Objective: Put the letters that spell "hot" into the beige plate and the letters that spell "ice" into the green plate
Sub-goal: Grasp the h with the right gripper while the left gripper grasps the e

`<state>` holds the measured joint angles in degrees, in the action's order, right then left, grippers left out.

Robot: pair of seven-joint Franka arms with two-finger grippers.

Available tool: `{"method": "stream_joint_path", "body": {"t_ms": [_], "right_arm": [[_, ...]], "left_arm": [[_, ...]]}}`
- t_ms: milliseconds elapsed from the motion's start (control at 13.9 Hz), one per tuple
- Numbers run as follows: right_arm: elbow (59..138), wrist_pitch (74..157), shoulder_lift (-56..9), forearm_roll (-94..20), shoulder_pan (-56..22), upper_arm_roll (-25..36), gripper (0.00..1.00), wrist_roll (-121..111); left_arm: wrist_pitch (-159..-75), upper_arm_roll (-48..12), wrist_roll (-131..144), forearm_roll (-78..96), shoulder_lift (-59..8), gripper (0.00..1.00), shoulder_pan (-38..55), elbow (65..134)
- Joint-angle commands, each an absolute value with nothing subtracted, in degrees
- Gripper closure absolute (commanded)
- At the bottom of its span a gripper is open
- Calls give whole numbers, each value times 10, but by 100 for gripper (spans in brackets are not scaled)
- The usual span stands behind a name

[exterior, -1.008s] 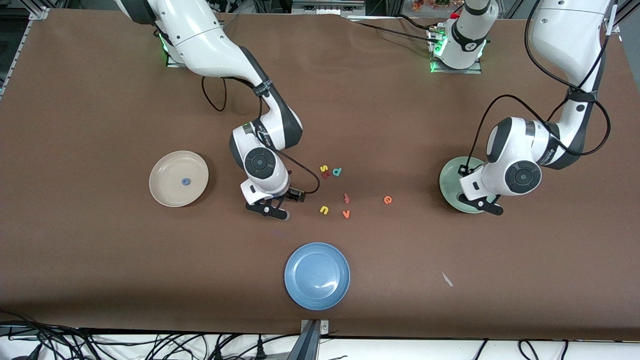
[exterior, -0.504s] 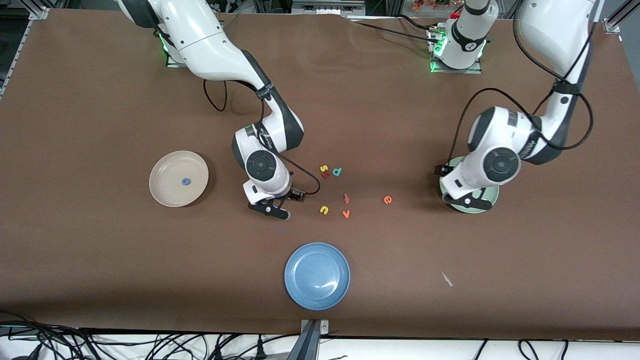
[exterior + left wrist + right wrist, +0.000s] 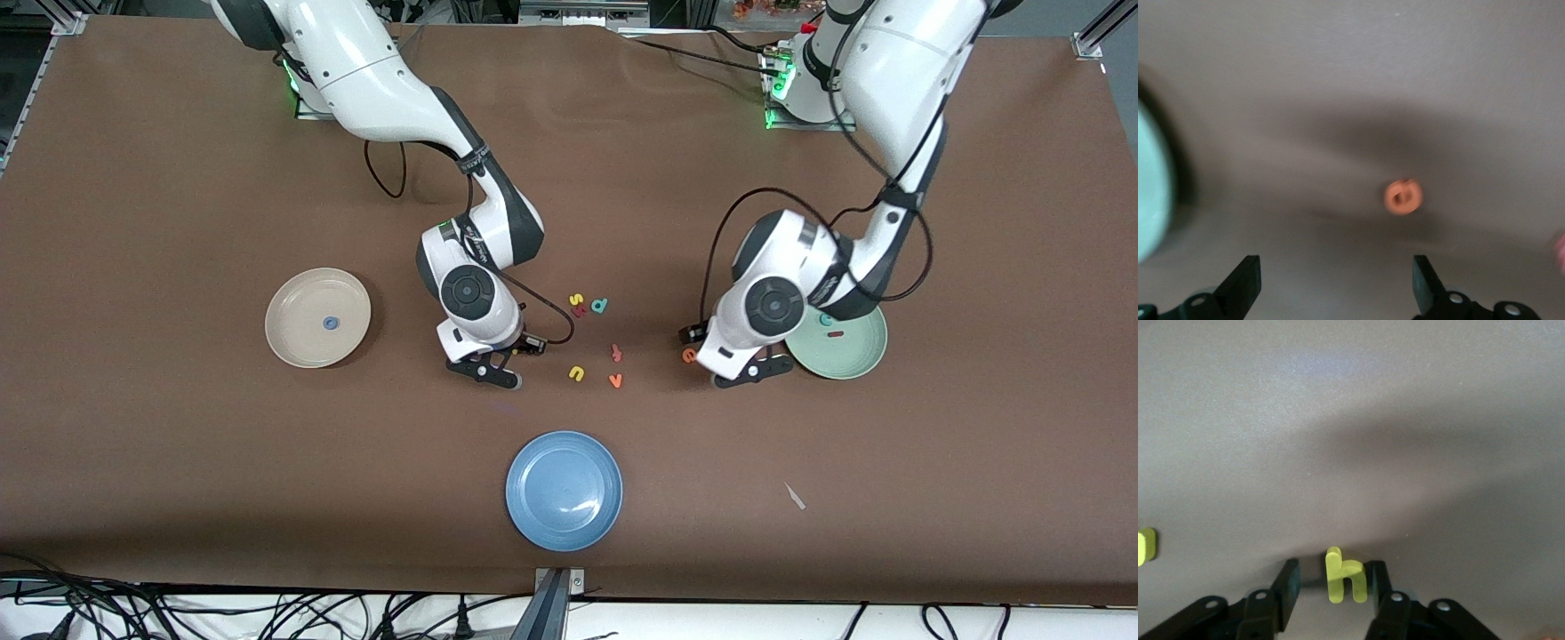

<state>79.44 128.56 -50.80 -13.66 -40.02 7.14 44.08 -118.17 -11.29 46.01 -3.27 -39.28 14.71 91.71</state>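
Note:
My right gripper (image 3: 1333,573) is down at the table beside the loose letters. Its jaws are open and narrow around the yellow h (image 3: 1345,577): one finger touches it and a gap shows at the other. In the front view that gripper (image 3: 484,366) hides the h. My left gripper (image 3: 1335,300) hangs open just short of the orange e (image 3: 1403,197), which lies on the table (image 3: 689,356) beside the green plate (image 3: 849,356). The teal c (image 3: 825,318) and dark red i (image 3: 836,334) lie in that plate. The beige plate (image 3: 302,342) holds the blue o (image 3: 331,323). The pinkish-red t (image 3: 615,353) lies mid-table.
Between the grippers lie a yellow s (image 3: 576,299), a dark red angular letter (image 3: 580,311), a teal d (image 3: 600,306), a yellow u (image 3: 576,373) and an orange v (image 3: 615,380). A blue plate (image 3: 564,490) sits nearer the front camera.
My left arm has swung off the green plate toward the orange e, uncovering the c and i in the plate. My right gripper's jaws have narrowed around the h.

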Motion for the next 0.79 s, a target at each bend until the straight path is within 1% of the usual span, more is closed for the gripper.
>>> {"method": "stream_joint_path", "body": {"t_ms": [0,144,288,360,432,504,576,648,720], "right_arm": [[780,1281,-518,-149,-401,69,58,440],[780,1280,-518,-149,-401,69,68,439],[781,1281,-519,-149,-401,70,70,439],[781,1281,-519,-149,-401,69,76,438],[781,1281,-519,-149,-400,69,76,438],[780,1281,-519,-149,-400,70,78,437],[780,1279,-518,-148,-399,70,80,437],[779,1274,-514,-149,-396,71,84,437],[777,1256,-509,-149,-389,73,86,435]], "left_arm": [[-1240,-108,514,-17,-432,0,147,871],[-1259,-108,527,-19,-435,0,142,874],[-1273,-108,527,-20,-447,0,148,874],[-1282,-108,528,-24,-451,0,150,875],[-1283,-108,520,-26,-455,0,156,878],[-1284,-106,518,-28,-457,10,164,887],[-1283,-107,517,-39,-457,27,170,893],[-1281,-107,517,-55,-457,39,170,900],[-1279,-107,517,-64,-457,40,169,903]]}}
